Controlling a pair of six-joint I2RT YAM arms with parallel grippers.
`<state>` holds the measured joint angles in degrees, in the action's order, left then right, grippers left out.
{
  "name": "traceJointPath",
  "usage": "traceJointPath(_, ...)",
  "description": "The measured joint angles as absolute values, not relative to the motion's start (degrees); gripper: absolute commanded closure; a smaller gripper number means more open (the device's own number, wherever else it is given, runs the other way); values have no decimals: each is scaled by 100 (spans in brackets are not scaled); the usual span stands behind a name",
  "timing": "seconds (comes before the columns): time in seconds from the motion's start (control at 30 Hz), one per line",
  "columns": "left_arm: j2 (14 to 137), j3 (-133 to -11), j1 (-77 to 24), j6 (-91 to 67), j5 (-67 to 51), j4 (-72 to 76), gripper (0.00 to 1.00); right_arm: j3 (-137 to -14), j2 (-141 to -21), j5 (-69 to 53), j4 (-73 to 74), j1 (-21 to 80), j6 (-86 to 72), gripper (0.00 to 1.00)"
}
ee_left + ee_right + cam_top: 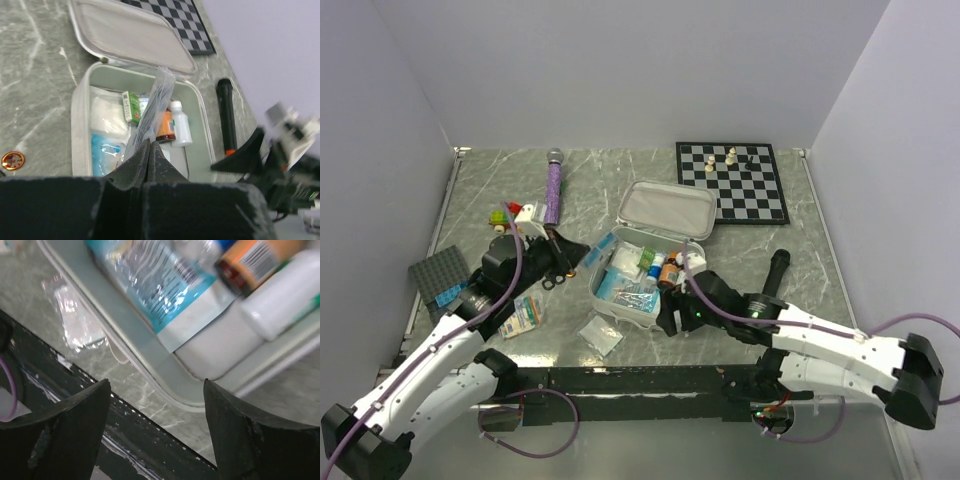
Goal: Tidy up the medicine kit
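Left claw [150,146] clamps a clear packet [159,97] — contents unclear — at the open medicine kit [80,135]; best lowered flat inside before release. Right claw [157,390] gapes empty above its rim.

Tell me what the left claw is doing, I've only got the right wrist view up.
Observer: The left claw is shut on a clear plastic packet, at the left side of the medicine kit.
Operator: Is the kit's lid out of the way?
Observer: Yes, the lid is open, folded back toward the chessboard.
Operator: Anything loose on the right side?
Observer: A black tube lies right of the kit, apart from it.
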<state>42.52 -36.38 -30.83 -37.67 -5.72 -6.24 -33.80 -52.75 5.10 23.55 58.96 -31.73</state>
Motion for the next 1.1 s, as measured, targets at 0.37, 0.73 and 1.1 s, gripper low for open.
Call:
traceJointPath(0.37, 5242, -3754, -3083, -2727, -2633, -132, 99, -3994, -4886, 867, 2434, 4838, -2904, 18)
traceJointPath(0.73, 7035, -4567, -3083, -1024, -4506, -5, 99, -3885, -4322, 980, 2340, 4735, -2467, 18)
traceJointPath(1.1, 8060, -5122, -3607, 569, -5625, -316, 99, -3835, -3896, 1118, 2539, 4731, -2425, 18)
